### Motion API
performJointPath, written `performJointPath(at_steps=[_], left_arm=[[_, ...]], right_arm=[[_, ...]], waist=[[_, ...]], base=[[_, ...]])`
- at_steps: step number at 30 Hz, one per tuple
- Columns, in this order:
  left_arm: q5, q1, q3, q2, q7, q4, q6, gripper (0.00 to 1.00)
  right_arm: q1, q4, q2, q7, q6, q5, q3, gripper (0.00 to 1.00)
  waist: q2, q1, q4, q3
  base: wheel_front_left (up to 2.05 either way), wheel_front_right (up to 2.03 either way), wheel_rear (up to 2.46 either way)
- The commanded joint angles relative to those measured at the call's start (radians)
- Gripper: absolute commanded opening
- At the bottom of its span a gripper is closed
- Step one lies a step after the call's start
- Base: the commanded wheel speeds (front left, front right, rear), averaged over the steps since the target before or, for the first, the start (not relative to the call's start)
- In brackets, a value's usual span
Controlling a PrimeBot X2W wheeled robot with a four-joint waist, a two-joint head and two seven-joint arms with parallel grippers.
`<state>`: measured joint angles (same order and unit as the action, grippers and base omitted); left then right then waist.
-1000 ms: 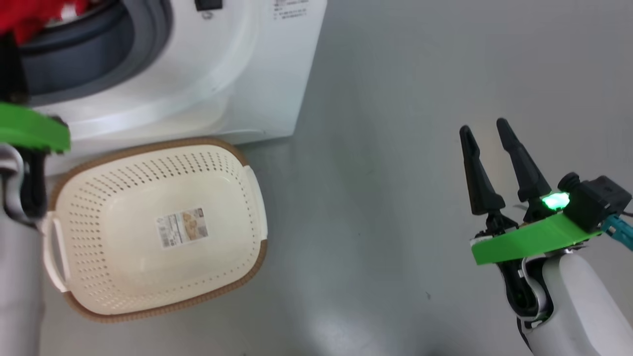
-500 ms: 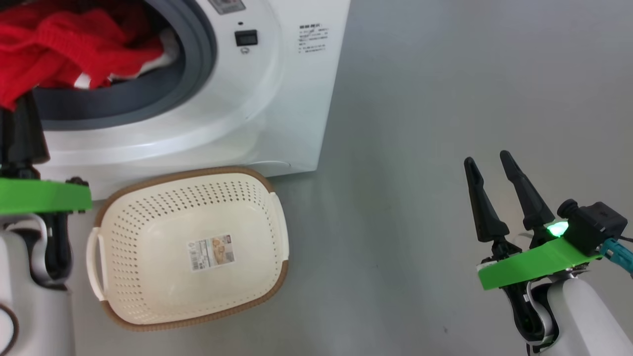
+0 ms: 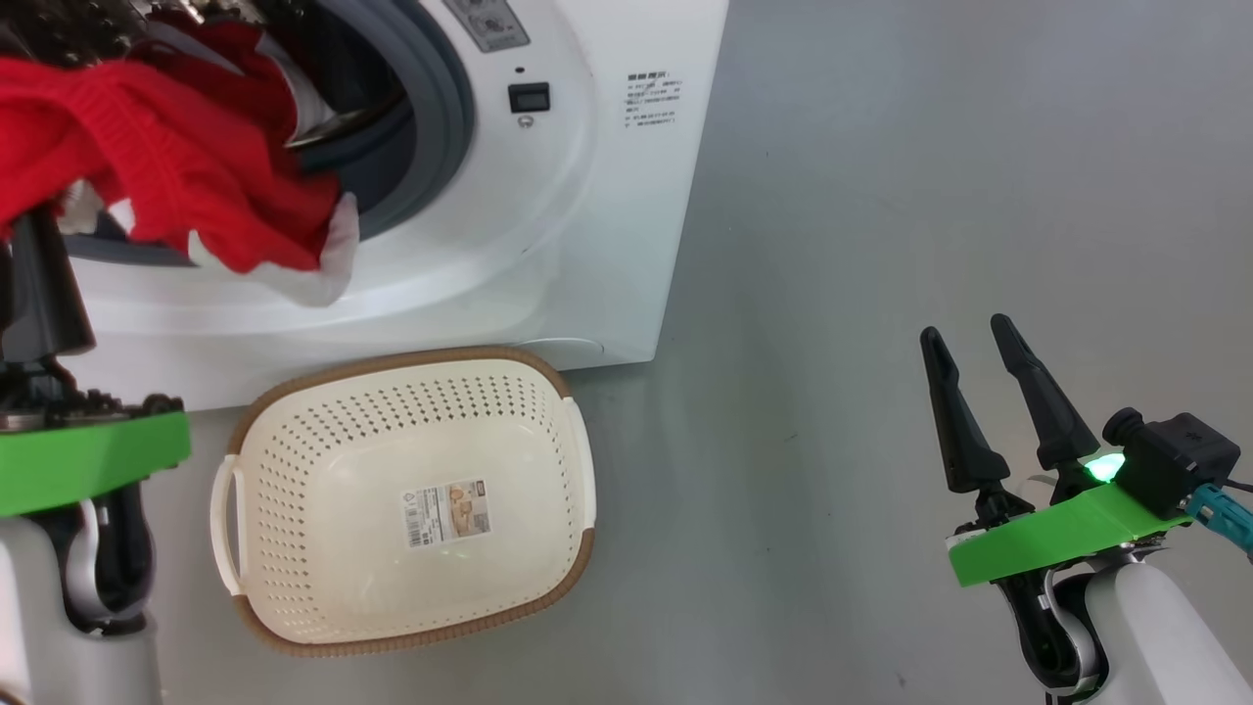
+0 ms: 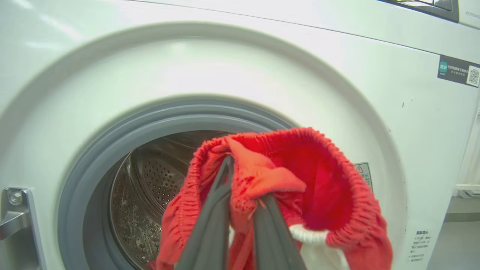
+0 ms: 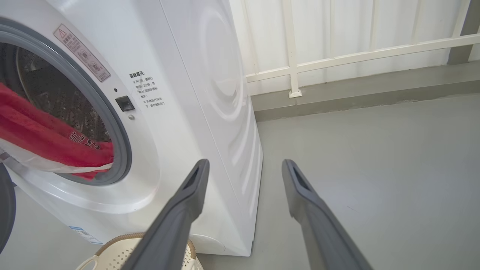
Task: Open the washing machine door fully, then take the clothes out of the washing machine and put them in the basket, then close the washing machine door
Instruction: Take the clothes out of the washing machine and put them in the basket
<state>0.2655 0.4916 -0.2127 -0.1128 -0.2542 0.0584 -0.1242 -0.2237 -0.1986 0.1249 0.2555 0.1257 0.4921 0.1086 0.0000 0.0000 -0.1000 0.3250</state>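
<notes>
The white washing machine (image 3: 587,245) stands with its mouth uncovered, grey gasket (image 4: 93,150) and steel drum (image 4: 146,180) showing. My left gripper (image 4: 243,183) is shut on the clothes (image 4: 330,187), a red knit garment with white trim, just outside the opening. In the head view the red cloth (image 3: 176,166) drapes over the lower lip and covers the left fingertips. The basket (image 3: 411,357) sits empty on the floor below. My right gripper (image 3: 962,331) hangs open far to the right. A dark curved edge (image 5: 4,210) at far left may be the door.
Grey floor (image 3: 881,196) stretches to the right of the washer. A white railing and wall (image 5: 337,56) stand behind it. A metal hinge bracket (image 4: 15,213) sits left of the drum opening. The basket's rim (image 5: 123,240) shows below my right gripper (image 5: 245,163).
The head camera has shifted, sliding washer and basket down and right. The red garment has come further out of the drum over the lip, held by my left gripper. The right gripper stays open.
</notes>
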Motion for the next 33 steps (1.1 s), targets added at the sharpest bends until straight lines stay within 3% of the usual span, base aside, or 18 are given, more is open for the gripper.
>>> performJointPath(at_steps=[1, 9, 18, 27, 33], left_arm=[[0.004, -0.016, -0.026, -0.029, -0.008, -0.056, -0.006, 0.0], [0.01, -0.052, -0.017, -0.016, -0.008, -0.166, -0.006, 0.0], [0.026, -0.104, -0.005, 0.007, -0.008, -0.117, -0.006, 0.0], [0.048, -0.189, -0.006, 0.056, -0.008, 0.027, -0.006, 0.0], [0.043, -0.147, 0.018, 0.061, -0.008, 0.178, -0.006, 0.0]], right_arm=[[0.019, 0.021, 0.011, 0.006, 0.005, -0.002, 0.015, 1.0], [0.018, 0.026, 0.012, 0.006, 0.005, -0.001, 0.016, 1.0], [-0.002, 0.03, 0.012, 0.006, 0.005, 0.003, 0.022, 1.0], [-0.03, 0.038, 0.007, 0.006, 0.005, 0.005, 0.022, 1.0], [-0.063, 0.047, 0.002, 0.006, 0.005, 0.006, 0.018, 1.0]], waist=[[0.0, 0.0, 0.002, -0.002], [0.0, 0.0, 0.005, 0.004], [0.0, 0.0, -0.005, 0.038], [0.0, 0.0, -0.024, 0.107], [0.0, 0.0, -0.031, 0.177]], base=[[0.0, 0.0, 0.0], [0.0, 0.0, 0.0], [0.0, 0.0, 0.0], [0.0, 0.0, 0.0], [0.0, 0.0, 0.0]])
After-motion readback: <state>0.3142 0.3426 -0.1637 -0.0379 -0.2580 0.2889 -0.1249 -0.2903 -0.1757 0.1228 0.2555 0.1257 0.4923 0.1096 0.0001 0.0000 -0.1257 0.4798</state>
